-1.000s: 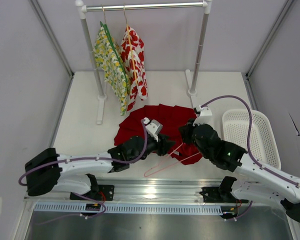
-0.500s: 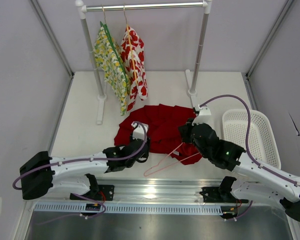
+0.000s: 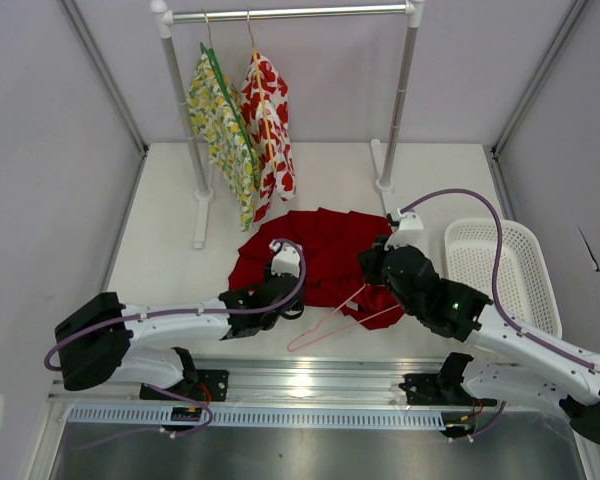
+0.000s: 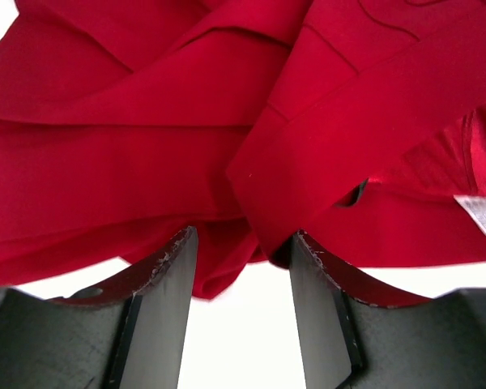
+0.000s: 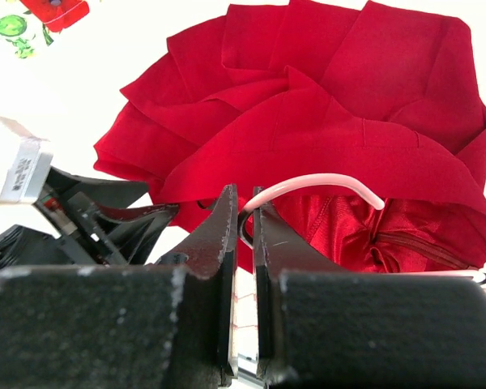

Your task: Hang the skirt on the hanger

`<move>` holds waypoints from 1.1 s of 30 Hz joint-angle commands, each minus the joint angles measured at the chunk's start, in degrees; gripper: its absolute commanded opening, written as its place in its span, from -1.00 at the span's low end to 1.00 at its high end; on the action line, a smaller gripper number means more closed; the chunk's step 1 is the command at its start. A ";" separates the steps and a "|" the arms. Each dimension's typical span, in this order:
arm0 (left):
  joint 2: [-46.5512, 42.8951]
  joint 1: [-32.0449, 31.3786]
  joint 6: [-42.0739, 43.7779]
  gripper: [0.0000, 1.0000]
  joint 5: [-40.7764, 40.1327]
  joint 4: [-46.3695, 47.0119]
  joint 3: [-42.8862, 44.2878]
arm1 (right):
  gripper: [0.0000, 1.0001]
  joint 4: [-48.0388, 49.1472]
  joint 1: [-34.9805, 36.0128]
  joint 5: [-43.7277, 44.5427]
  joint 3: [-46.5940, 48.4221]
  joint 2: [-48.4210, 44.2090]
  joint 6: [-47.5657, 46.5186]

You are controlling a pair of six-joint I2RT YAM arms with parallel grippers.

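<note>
As the skirt [image 3: 320, 245] lies spread on the table [image 3: 170, 210], its near hem sits between the parted fingers of your left gripper [image 4: 241, 279]. Your right gripper [image 5: 245, 235] pinches the hook of the hanger [image 5: 316, 180] over the skirt's front edge, held well above the table.

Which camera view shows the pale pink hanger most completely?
The top external view: most of the triangle of the hanger shows there, one end at the skirt. The right wrist view shows only a curved part of the hanger, closed in the right jaws. The left wrist view shows none of it, only red cloth.
</note>
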 commanded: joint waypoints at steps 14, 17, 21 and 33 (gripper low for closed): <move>4.28 2.97 6.04 0.05 4.20 19.05 0.36 | -1.00 1.60 -1.05 -0.08 1.73 -0.66 -0.13; 5.34 3.94 5.78 0.01 4.02 19.83 0.37 | -1.00 1.52 -1.14 -0.26 1.82 -0.49 -0.13; 5.95 5.52 5.43 -0.14 4.55 20.19 0.37 | -1.00 1.60 -1.14 -0.44 1.73 -0.66 -0.05; -2.30 18.51 -3.43 -1.00 33.09 42.46 -16.81 | -1.00 2.74 -5.35 -3.95 1.29 -0.75 0.39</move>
